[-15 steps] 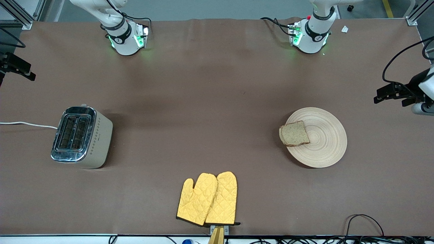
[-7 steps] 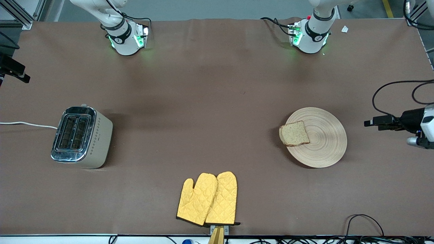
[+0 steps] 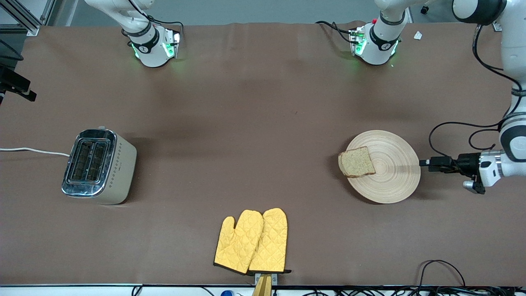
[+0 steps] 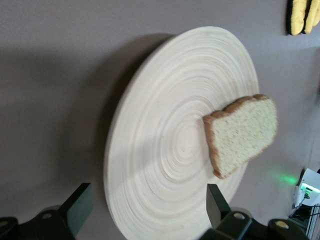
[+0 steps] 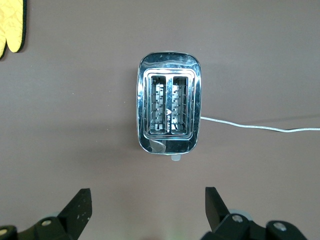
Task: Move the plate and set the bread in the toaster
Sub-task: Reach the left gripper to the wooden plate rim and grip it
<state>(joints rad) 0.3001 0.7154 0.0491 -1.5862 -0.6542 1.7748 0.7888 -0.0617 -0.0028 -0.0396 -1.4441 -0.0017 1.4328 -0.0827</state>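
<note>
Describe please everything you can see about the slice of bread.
The bread is one roughly square slice, brown and speckled, with a darker crust around its edge. It looks whole and untoasted. It lies flat on the round wooden plate, at the plate's side toward the right arm's end of the table, with one edge overhanging the rim slightly. Only the plate touches it. The left gripper is at the plate's rim farthest from the slice.

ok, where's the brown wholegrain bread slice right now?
In the front view the bread slice lies on the round tan wooden plate, at its toaster-side edge, toward the right arm's end.
</note>
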